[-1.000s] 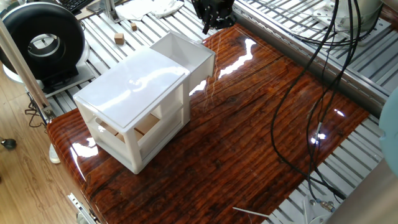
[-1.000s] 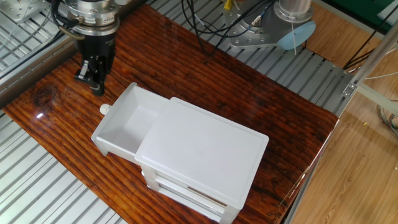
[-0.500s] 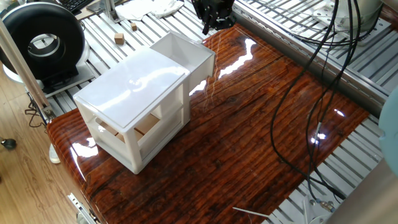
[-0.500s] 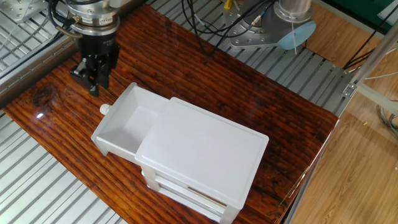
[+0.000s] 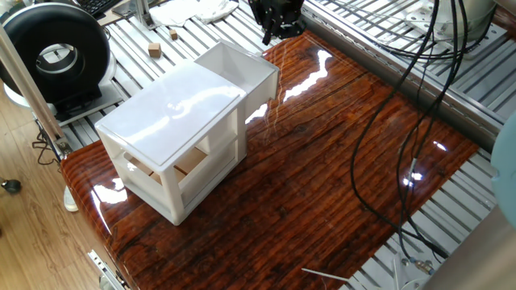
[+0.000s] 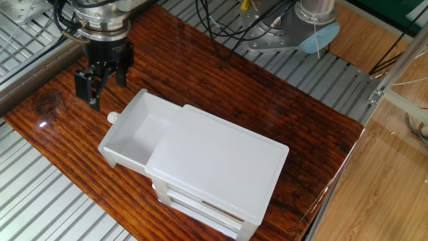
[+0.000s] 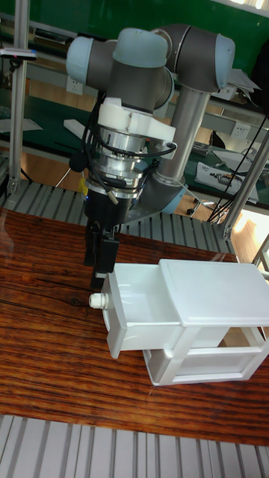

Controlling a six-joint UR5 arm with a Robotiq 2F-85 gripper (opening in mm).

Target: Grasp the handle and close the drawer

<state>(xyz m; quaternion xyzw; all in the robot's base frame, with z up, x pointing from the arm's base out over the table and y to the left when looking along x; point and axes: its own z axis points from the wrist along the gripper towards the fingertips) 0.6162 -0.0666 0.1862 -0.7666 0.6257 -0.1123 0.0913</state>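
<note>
Since a second ago your black two-finger gripper [image 6: 99,84] has turned about its own axis above the far corner of the glossy dark red-brown wooden tabletop [image 6: 221,87]: the fingers [image 6: 85,87] that read as one narrow block then now stand side by side with a clear gap between them, and they grip nothing. Nothing else has shifted.

You can see the thin-walled white rectangular upper drawer [image 6: 137,134] still pulled well out of the small glossy white cabinet [image 6: 214,171], which sits toward the tabletop's opposite end. The drawer's open box reaches out from the cabinet toward the gripper's corner. Its small round white knob handle [image 6: 112,118] sticks out from the drawer front, facing the tabletop edge near the gripper.

In the tall fixed view your gripper [image 7: 100,258] hangs just above and behind the knob [image 7: 96,300], apart from it. In the one fixed view the gripper [image 5: 274,20] sits beyond the drawer's [image 5: 238,68] far end.
</note>
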